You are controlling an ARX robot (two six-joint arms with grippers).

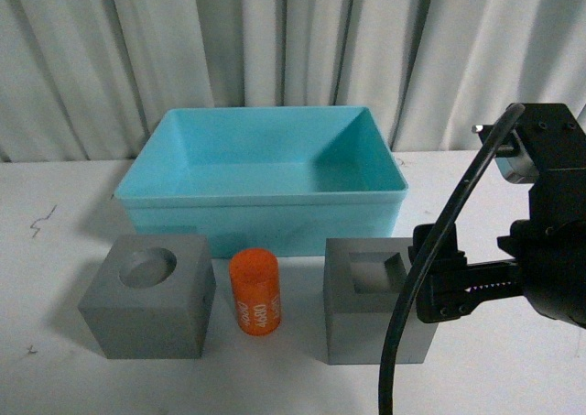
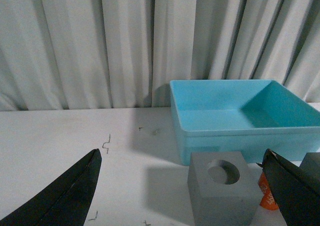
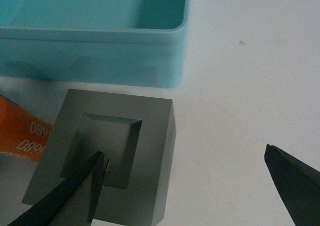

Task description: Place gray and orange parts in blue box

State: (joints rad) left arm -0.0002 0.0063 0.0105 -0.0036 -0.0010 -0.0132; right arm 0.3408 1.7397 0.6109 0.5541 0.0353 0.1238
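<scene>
Where the right gripper (image 3: 184,152) straddles the right gray cube (image 1: 357,333), its jaws stand spread. Left gripper (image 2: 181,152): likewise released.

Diffuse, moderately bright illumination in all three views, without glare or blown highlights; colour cast cool. Front view: soft-edged shadows lie on the white desk (image 1: 55,241) to the left of the blue box (image 1: 265,215) and of the gray cube with the round recess (image 1: 146,296), indicating light from above and to the right. The right pincer (image 1: 435,278) renders almost black, with little surface detail. Wrist views: the left pincer (image 2: 181,155) and the right pincer appear as dark, defocused silhouettes; overall sharpness is slightly soft.
</scene>
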